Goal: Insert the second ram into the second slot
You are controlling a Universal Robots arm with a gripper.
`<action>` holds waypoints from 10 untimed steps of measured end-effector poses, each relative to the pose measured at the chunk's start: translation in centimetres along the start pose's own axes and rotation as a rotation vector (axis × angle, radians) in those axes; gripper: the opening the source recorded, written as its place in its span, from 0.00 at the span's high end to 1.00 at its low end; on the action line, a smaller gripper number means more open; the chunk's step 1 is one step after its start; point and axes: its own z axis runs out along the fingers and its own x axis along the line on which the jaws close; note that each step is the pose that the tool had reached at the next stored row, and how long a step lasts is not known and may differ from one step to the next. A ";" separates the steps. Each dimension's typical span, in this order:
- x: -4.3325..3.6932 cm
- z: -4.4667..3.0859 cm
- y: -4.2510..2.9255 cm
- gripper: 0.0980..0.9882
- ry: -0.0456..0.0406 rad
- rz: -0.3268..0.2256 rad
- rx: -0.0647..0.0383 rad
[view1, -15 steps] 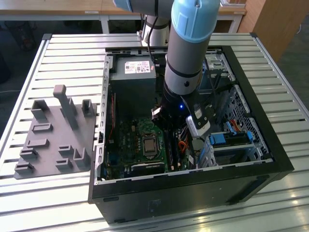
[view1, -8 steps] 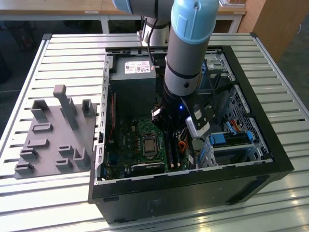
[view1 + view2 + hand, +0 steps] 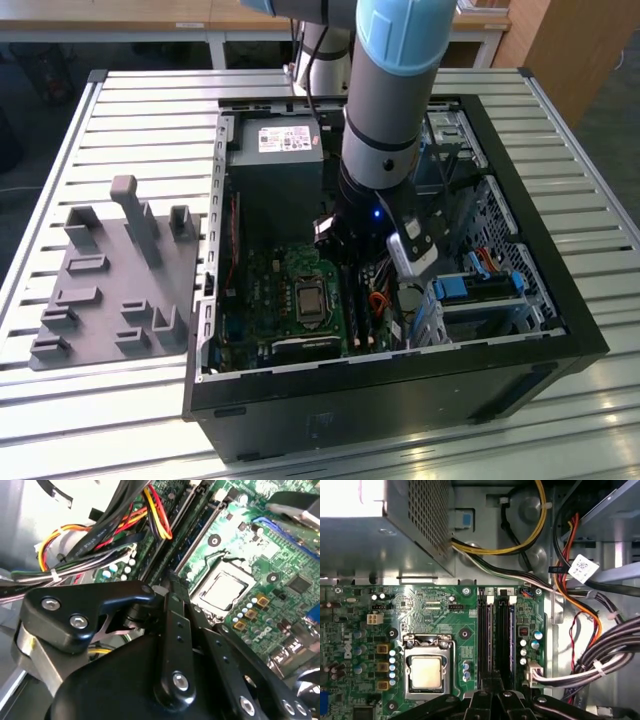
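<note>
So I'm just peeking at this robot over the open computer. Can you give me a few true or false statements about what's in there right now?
1. The gripper sits low over the memory slots beside the processor socket. True.
2. The computer case has its side panel closed. False: it lies open, with the motherboard exposed.
3. A grey fixture tray rests on the table at the exterior view's left of the case. True.
4. The processor socket holds a large fan cooler. False: the bare metal chip top shows.
5. Yellow and orange cables run near the power supply. True.
</note>
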 end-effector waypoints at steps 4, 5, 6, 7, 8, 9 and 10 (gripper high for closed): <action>0.01 -0.31 0.00 1.00 0.0001 0.000 0.000; 0.01 -0.38 0.01 1.00 0.0000 0.000 0.000; 0.01 -0.45 0.01 1.00 0.0000 0.000 0.000; 0.01 -0.55 0.01 1.00 0.0001 0.000 0.000; 0.01 -0.65 0.01 1.00 0.0001 0.000 0.000; 0.01 -0.78 0.01 1.00 0.0001 0.000 0.000; 0.02 -0.92 0.02 1.00 0.0001 0.000 0.000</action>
